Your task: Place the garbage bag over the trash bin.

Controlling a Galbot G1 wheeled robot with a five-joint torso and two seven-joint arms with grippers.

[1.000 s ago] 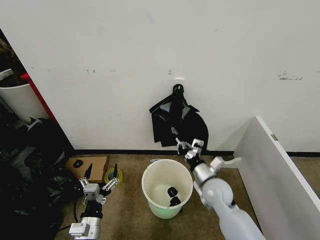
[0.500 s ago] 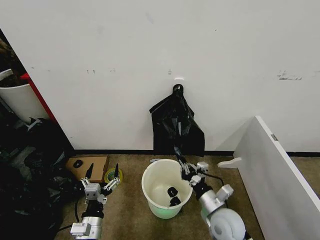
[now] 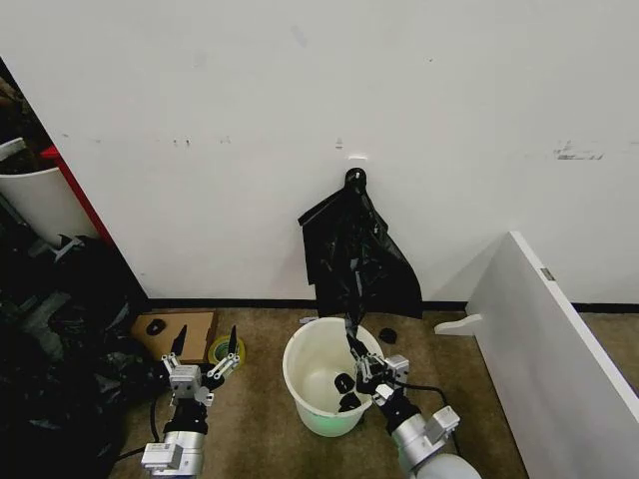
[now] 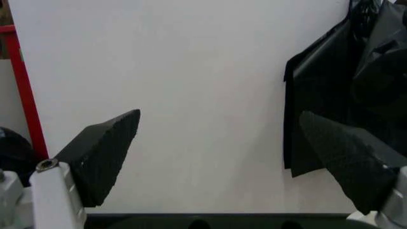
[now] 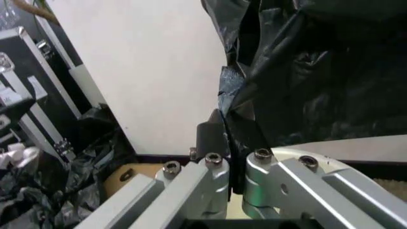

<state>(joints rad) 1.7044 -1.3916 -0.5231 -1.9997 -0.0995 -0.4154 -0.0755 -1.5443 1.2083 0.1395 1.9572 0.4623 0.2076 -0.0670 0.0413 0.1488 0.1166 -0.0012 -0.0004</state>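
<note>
Pinching the garbage bag's (image 3: 357,261) lower edge, our right gripper (image 3: 366,365) sits at the trash bin's (image 3: 312,396) right rim; bag hangs from the wall just above and behind; left gripper (image 3: 204,351) spread, parked farther left.

Tape roll (image 3: 226,349) beside cardboard (image 3: 185,334) on floor.

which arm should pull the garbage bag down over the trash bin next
Right, probably. The right gripper is already shut on the garbage bag just above the trash bin rim, while the left gripper sits open and apart.
</note>
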